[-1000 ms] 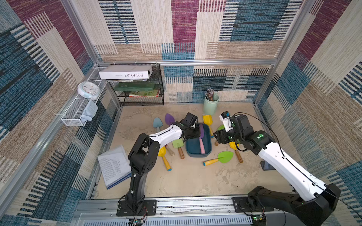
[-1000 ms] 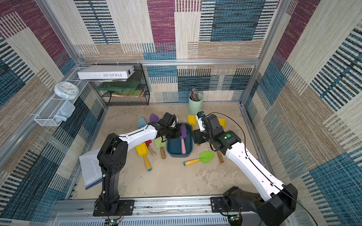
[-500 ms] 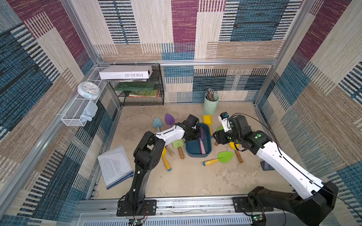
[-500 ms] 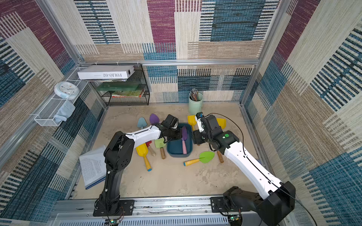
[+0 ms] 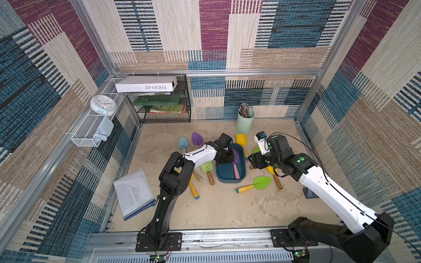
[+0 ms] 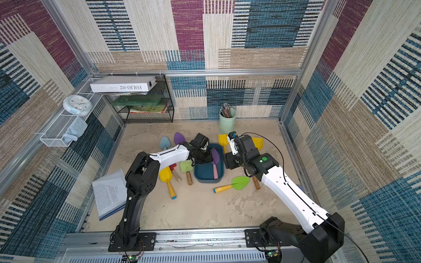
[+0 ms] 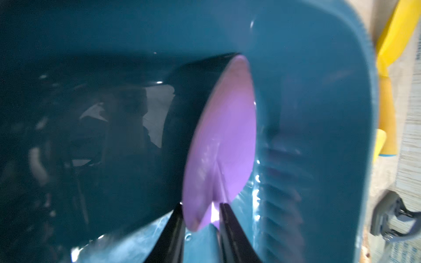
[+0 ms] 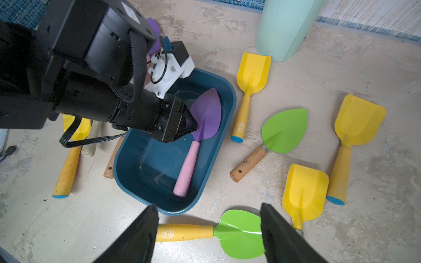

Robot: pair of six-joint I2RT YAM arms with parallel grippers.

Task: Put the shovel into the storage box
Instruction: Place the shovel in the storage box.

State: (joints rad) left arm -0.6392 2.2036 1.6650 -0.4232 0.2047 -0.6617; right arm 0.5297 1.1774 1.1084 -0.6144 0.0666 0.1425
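The purple shovel (image 8: pixel 206 118) lies inside the blue storage box (image 8: pixel 155 159). The left claw (image 7: pixel 200 218) reaches into the box, its fingers (image 7: pixel 175 227) a little apart on both sides of the blade; I cannot tell if they pinch it. The right claw (image 8: pixel 209 206) hangs wide open near the box, holding nothing
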